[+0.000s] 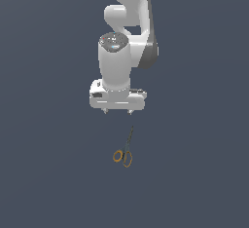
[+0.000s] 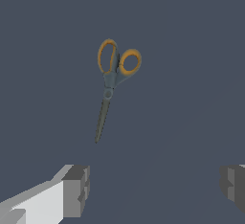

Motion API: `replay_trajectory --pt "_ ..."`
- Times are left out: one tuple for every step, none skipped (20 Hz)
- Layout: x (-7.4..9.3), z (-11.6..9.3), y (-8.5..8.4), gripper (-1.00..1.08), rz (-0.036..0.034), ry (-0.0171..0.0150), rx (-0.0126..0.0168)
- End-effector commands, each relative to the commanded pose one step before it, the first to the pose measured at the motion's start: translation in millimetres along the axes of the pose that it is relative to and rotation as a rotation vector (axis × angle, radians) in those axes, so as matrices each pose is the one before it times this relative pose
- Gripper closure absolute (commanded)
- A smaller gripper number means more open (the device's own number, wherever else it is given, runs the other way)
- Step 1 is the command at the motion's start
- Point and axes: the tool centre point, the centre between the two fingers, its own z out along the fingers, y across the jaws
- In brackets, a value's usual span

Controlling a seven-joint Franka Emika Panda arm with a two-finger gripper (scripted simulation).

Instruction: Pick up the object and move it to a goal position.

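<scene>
The object, a small pair of scissors with two orange-yellow ring handles and thin dark grey blades, lies flat on the dark grey floor. Its blades point toward the arm and its rings lie on the near side in the exterior view. My gripper hangs above the floor, a little beyond the blade tips, open with nothing between its fingers. In the wrist view the scissors lie ahead of the gripper, whose grey fingertips stand wide apart.
The white arm rises behind the gripper toward the top of the exterior view. A plain dark grey floor surrounds the scissors.
</scene>
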Motion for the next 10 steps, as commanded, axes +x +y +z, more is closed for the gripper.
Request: replay_trajectory --pt "0.00 0.00 0.01 -0.92 0.00000 0.00000 0.00000" --pt "0.08 -0.01 -0.11 -0.92 -0.00107 0.00019 -0.00050" --pt "0.24 0.01 -0.15 -0.92 -0.00291 0.00050 -0.00134" --pt "0.38 -0.01 -0.30 -0.92 -0.00497 0.00084 -0.00226" --pt "0.49 -0.06 -0.37 -0.92 -0.00709 0.00117 -0.00315" --pt "0.53 -0.16 -0.43 -0.92 -0.00912 0.00145 -0.00391" --pt "0.40 -0.31 -0.36 -0.92 -0.00970 0.00147 -0.00392" --pt "0.17 -0.40 -0.20 -0.92 -0.00827 0.00117 -0.00308" --pt "-0.03 -0.44 -0.05 -0.92 -0.00650 0.00085 -0.00217" --pt "-0.16 -0.40 0.02 -0.92 -0.00438 0.00052 -0.00125"
